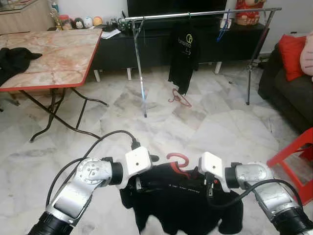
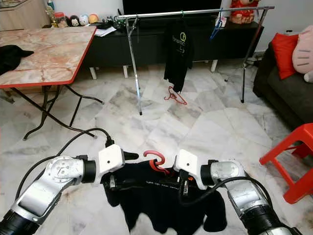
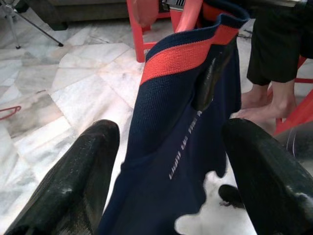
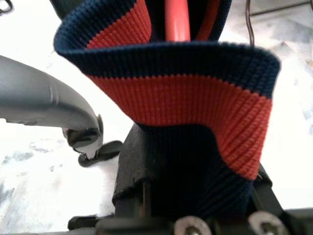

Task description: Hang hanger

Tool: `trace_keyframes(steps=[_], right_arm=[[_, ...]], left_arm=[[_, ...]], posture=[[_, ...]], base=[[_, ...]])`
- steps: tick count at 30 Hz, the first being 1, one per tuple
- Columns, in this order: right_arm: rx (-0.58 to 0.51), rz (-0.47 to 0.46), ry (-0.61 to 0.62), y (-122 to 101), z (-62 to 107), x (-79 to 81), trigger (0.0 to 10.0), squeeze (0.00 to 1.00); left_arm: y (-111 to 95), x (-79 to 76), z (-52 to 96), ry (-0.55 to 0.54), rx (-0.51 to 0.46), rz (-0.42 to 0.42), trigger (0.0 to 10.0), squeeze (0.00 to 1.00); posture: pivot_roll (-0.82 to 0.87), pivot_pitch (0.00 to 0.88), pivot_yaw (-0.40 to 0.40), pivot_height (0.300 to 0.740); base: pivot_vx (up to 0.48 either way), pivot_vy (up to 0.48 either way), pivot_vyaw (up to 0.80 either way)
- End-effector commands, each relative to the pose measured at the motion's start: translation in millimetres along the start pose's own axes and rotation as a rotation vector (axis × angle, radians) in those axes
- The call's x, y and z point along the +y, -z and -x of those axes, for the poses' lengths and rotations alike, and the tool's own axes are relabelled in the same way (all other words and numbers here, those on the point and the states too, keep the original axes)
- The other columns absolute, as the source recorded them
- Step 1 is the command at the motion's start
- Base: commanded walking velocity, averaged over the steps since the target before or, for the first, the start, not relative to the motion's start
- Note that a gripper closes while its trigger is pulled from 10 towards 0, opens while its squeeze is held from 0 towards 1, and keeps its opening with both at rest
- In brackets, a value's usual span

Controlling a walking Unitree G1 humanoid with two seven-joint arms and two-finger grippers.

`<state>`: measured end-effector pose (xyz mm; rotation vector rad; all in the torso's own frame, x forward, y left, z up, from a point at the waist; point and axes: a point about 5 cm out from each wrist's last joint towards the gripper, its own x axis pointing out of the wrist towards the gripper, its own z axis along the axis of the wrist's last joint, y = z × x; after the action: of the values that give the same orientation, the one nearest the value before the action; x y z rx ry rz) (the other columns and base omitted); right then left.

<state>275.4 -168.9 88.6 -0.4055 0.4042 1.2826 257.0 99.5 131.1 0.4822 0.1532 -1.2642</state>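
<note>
A navy shirt point(image 1: 181, 200) with a red-lined collar point(image 4: 171, 98) hangs on a red hanger, whose hook point(image 1: 178, 160) sticks up between my two grippers, low in front of me. My left gripper point(image 1: 138, 185) is at the shirt's left shoulder. Its fingers point(image 3: 73, 181) stand wide apart with the fabric point(image 3: 166, 161) loose between them. My right gripper point(image 1: 209, 188) is shut on the shirt at the right of the collar, next to the hanger's neck point(image 4: 176, 19). The metal clothes rack point(image 1: 195, 14) stands a few steps ahead.
A black shirt point(image 1: 183, 54) hangs on the rack, with another red hanger point(image 1: 180, 98) on the floor below it. A folding table point(image 1: 54, 54) is at the left. A red stool point(image 1: 298, 156) and a sofa point(image 1: 288, 88) are at the right. A person's bare feet point(image 3: 264, 105) are close by.
</note>
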Motion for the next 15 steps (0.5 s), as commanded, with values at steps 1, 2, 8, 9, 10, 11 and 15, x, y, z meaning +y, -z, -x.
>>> trace_keyframes(steps=[1,2,8,9,10,11,15], right_arm=[[-0.045,0.031,-0.027,-12.8,1.1,0.3,10.0,0.0],[-0.045,0.031,-0.027,-12.8,1.1,0.3,10.0,0.0],[-0.05,0.037,-0.057,-14.0,0.0,5.9,10.0,0.0],[-0.053,0.034,-0.06,-14.6,-0.1,6.3,10.0,0.0],[-0.052,0.034,-0.068,-14.7,0.0,6.9,10.0,0.0],[-0.051,0.035,-0.072,-14.8,0.1,7.2,10.0,0.0],[-0.054,0.036,-0.076,-16.5,-0.3,7.7,10.0,0.0]], left_arm=[[-0.4,3.3,-2.4,-0.005,0.002,-0.014,10.0,0.0],[-0.4,3.3,-2.4,-0.005,0.002,-0.014,10.0,0.0],[-1.4,2.2,-7.4,-0.003,-0.012,-0.006,10.0,0.0],[-1.3,2.4,-8.2,-0.005,-0.013,-0.004,10.0,0.0],[-1.3,2.3,-8.8,-0.005,-0.013,-0.005,10.0,0.0],[-1.3,1.9,-9.4,-0.001,-0.014,-0.003,9.1,0.0],[-1.5,2.3,-10.4,0.0,-0.023,0.001,0.0,0.0]], posture=[[-0.02,0.0,-0.022,0.74],[-0.02,0.0,-0.022,0.74],[-0.03,0.0,-0.023,0.74],[-0.03,0.0,-0.023,0.74],[-0.03,0.0,-0.023,0.74],[-0.03,0.0,-0.023,0.74],[-0.03,0.0,-0.024,0.74]], base=[[0.0,0.0,0.0],[0.0,0.0,0.0],[0.0,0.0,0.0],[0.0,0.0,0.0],[0.0,0.0,0.0],[0.0,0.0,0.0],[0.0,0.0,0.0]])
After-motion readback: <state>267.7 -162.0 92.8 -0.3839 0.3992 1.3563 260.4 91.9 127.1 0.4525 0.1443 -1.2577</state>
